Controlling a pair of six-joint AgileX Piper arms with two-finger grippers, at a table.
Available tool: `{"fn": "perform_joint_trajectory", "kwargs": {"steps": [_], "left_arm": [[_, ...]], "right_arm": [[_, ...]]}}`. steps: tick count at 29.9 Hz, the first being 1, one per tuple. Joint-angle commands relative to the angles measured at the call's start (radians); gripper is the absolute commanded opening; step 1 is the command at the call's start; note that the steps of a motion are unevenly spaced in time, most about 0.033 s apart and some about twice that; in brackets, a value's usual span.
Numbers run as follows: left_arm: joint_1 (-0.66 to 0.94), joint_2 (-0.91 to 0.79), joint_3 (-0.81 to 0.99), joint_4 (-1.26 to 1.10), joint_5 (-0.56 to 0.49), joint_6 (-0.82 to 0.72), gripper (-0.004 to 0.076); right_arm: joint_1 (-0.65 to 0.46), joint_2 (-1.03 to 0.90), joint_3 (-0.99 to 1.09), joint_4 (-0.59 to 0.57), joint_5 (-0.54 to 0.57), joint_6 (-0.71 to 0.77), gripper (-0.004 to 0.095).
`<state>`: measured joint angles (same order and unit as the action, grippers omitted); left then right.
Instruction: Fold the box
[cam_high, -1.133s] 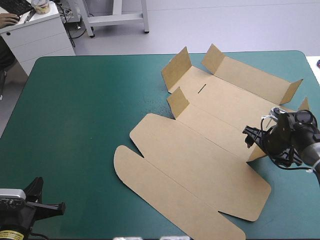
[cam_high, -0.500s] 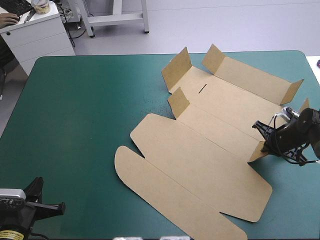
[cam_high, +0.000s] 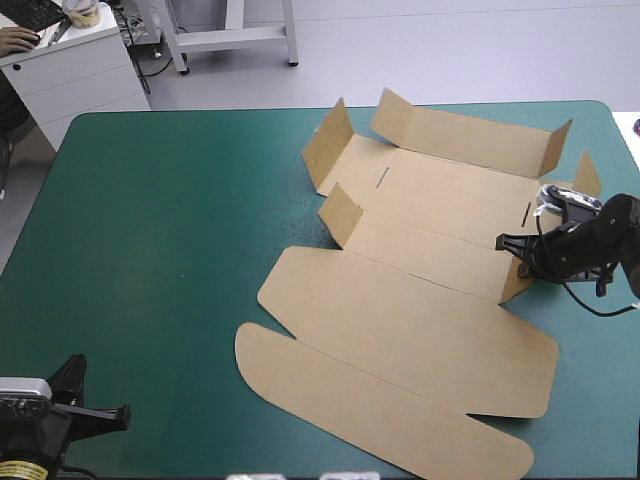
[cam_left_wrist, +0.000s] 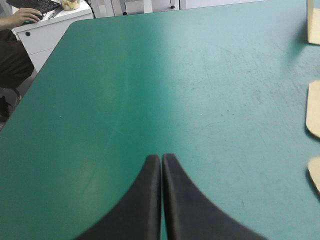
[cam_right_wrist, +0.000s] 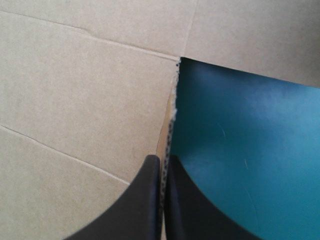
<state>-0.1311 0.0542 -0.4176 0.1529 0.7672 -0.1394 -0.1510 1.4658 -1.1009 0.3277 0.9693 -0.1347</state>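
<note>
The left gripper is low at the near left corner, its black fingers pressed together on nothing, and wide bare teal-green cover lies ahead of it. The brown box lies on the right half of the table, lid flat, far walls raised. At its right edge the right gripper pinches a small side flap.

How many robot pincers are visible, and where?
2. The left pincer, shut, is over bare teal-green cover at its near left corner; the right pincer is shut on a raised flap at the box's right side.
</note>
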Motion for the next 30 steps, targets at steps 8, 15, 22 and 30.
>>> {"fn": "perform_joint_trajectory", "kwargs": {"steps": [8, 15, 22, 30], "left_arm": [[0.001, 0.022, -0.02, 0.0, -0.07, -0.008, -0.001], [0.001, 0.022, -0.02, 0.0, -0.07, -0.008, -0.001], [0.001, 0.022, -0.02, 0.0, -0.07, -0.008, -0.001], [0.001, 0.022, -0.02, 0.0, -0.07, -0.008, -0.001]], "right_arm": [[0.192, 0.235, -0.343, 0.011, 0.065, -0.334, -0.0019], [0.33, 0.431, -0.651, -0.076, 0.261, -0.554, -0.0019], [0.453, 0.546, -0.86, -0.08, 0.283, -0.739, -0.0019], [0.593, 0.575, -0.903, -0.054, 0.227, -1.061, -0.0019]]}}
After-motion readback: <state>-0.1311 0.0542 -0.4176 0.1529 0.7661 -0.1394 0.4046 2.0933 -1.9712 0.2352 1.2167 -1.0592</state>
